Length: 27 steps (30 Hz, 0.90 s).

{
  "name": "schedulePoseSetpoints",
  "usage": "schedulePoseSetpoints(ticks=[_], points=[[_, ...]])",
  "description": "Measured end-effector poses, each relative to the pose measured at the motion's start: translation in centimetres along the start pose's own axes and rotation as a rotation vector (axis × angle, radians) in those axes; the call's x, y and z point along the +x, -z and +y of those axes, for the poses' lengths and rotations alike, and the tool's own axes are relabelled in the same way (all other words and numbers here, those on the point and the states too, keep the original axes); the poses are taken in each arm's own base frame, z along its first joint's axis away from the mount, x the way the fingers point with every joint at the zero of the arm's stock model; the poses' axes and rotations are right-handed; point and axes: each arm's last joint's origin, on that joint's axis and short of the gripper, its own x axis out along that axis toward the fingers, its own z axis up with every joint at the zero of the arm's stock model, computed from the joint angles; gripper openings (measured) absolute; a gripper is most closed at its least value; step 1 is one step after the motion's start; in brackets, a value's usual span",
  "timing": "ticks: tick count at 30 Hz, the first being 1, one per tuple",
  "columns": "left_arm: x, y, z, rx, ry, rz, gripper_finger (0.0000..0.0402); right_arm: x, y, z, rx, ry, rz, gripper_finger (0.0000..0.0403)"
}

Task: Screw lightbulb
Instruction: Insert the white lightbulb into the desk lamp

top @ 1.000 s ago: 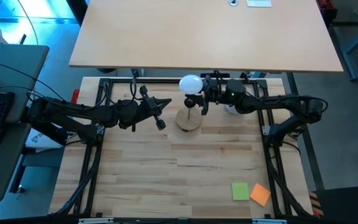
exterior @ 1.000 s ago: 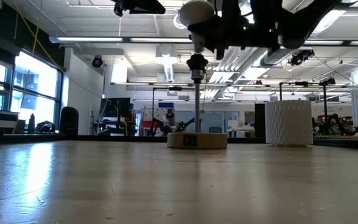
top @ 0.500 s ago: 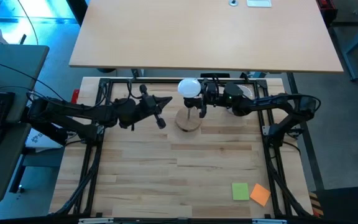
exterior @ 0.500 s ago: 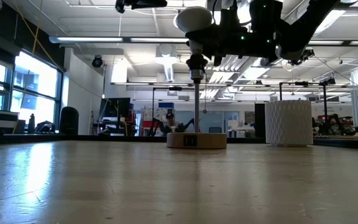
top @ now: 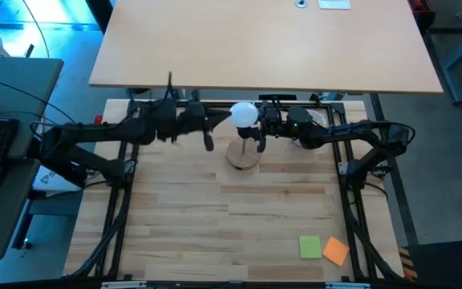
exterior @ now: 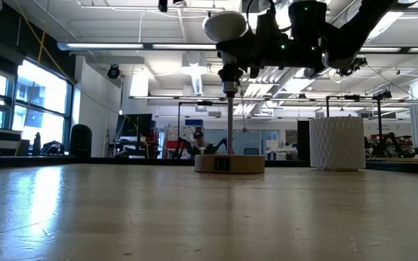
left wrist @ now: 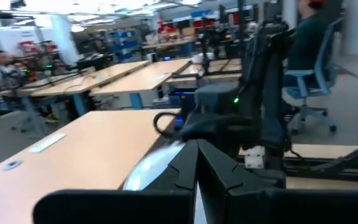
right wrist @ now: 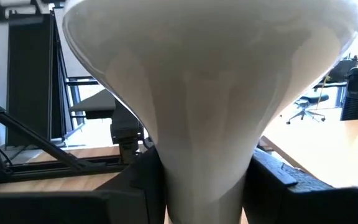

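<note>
The white lightbulb (top: 245, 114) stands globe up over the black socket (exterior: 228, 74) of the round wooden stand (top: 244, 156); its narrow base is right at the socket's top, and I cannot tell whether they touch. My right gripper (top: 260, 122) is shut on the bulb from the table's right. My left gripper (top: 217, 122) is shut and empty, hanging level just left of the globe near the far edge. In the left wrist view its fingers (left wrist: 194, 180) point toward the bulb and the right arm. My right gripper pinches the bulb's tapering neck (right wrist: 201, 168) between its two fingers (right wrist: 143, 182), just below the globe. The fingers come in level from the table's right and lie across the neck. The bulb stands upright, globe up, over the stand's socket (exterior: 228, 74).
A white ribbed cup (exterior: 337, 143) stands at the far right, behind my right arm. Green (top: 310, 246) and orange (top: 336, 250) sticky notes lie near the front right. The metal frame rail (top: 215, 103) runs along the far edge, with another tabletop (top: 263, 40) beyond it.
My left gripper has risen and swung toward the table's far edge and toward the bulb, staying shut. My right gripper has sunk a little with the bulb, bringing its base down onto the top of the socket; the bulb stays upright.
</note>
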Motion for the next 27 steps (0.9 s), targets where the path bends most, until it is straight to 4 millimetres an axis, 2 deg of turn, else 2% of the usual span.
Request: schedulePoseSetpoints(ticks=[6,15,17,20,22,27], points=[[2.8,1.4,0.9,0.081,0.060,0.168,0.0000,0.0,0.1,0.0,-0.007,-0.002,0.014,0.0142],[3.5,1.6,0.9,0.076,0.052,0.151,0.0000,-0.1,0.1,-0.1,0.014,-0.027,0.018,0.0142],[3.7,1.7,0.9,0.075,0.051,0.145,0.0000,-0.1,0.1,-0.1,0.027,-0.032,0.017,0.0159],[4.1,1.9,0.8,0.067,0.050,0.140,0.0000,-0.1,0.8,-0.1,0.048,-0.032,0.064,0.0212],[4.4,2.2,0.7,0.066,0.051,0.143,0.0000,0.0,0.4,-0.1,0.042,-0.035,0.056,0.0239],[4.4,2.2,0.7,0.059,0.051,0.149,0.0000,-0.2,-0.4,0.0,0.009,-0.035,0.091,0.0259]])
